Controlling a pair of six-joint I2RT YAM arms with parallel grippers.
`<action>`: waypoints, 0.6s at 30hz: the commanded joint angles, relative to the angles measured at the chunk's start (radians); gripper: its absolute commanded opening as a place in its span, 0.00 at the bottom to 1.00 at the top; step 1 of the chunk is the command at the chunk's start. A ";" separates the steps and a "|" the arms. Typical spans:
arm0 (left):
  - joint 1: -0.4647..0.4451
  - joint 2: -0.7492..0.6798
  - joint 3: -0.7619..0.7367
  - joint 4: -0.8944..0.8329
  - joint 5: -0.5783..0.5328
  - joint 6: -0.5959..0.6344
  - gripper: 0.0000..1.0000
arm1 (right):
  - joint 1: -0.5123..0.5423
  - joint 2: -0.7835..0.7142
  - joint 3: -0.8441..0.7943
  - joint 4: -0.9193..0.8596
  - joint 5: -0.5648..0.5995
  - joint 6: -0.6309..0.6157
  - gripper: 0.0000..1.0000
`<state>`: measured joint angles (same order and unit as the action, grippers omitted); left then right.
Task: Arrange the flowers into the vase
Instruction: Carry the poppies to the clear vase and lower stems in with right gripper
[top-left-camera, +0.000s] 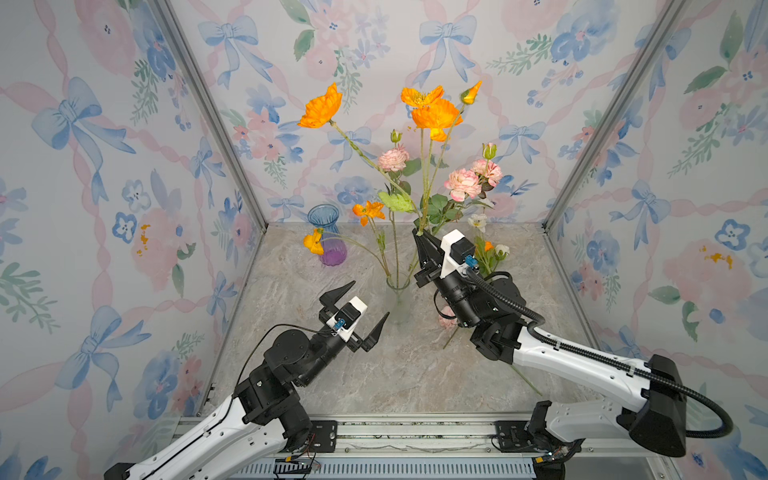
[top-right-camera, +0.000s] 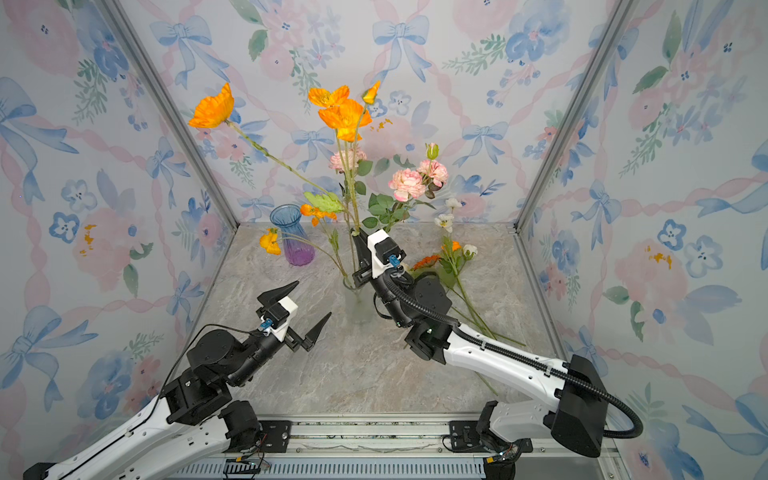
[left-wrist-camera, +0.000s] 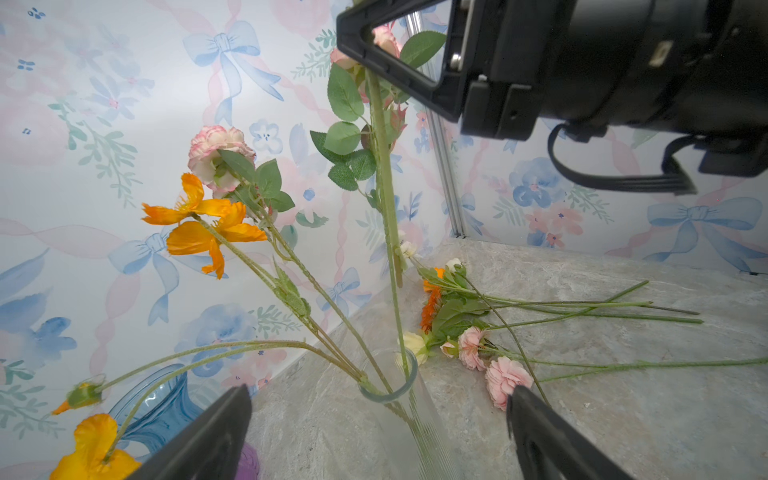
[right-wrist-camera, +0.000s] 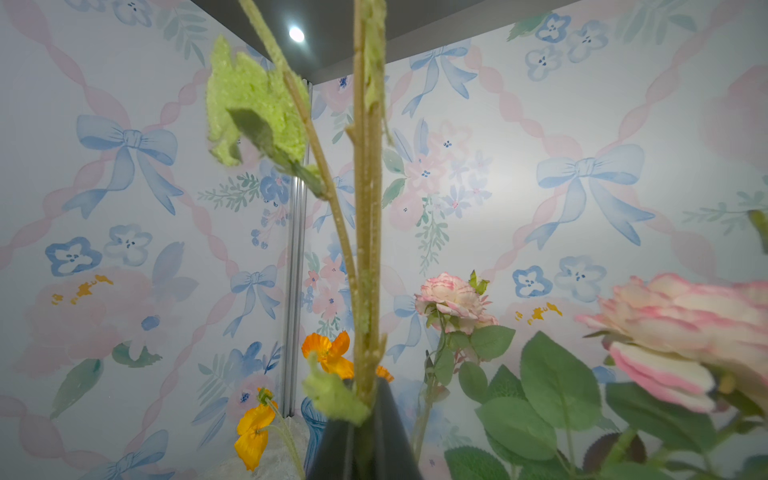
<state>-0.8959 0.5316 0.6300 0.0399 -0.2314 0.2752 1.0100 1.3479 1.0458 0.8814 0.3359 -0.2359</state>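
Pastel bow-and-bloom wallpaper walls (top-left-camera: 104, 166), metal corner posts (top-left-camera: 216, 124), grey marbled floor (top-left-camera: 374, 374), round ceiling light (right-wrist-camera: 296, 34)

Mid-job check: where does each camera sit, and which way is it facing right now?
Top views: high at the front, looking down and back into the booth; they show the left gripper open and the right gripper shut.
Left wrist: well above the table, looking across past its own fingertips at the clear vase and the right gripper.
Right wrist: looks up along the poppy stem it grips; its own shut fingertips show.
Shared: every view shows that stem.
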 joint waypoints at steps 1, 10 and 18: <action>0.009 0.019 -0.013 -0.015 0.008 -0.020 0.98 | 0.011 0.053 -0.005 0.140 -0.012 0.010 0.00; 0.023 0.027 -0.014 -0.013 0.018 -0.024 0.98 | -0.003 0.191 -0.007 0.203 0.036 -0.013 0.00; 0.024 0.038 -0.014 -0.015 0.024 -0.020 0.98 | -0.017 0.266 -0.035 0.228 0.054 -0.053 0.01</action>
<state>-0.8799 0.5686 0.6281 0.0280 -0.2199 0.2672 1.0019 1.5894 1.0260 1.0416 0.3656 -0.2676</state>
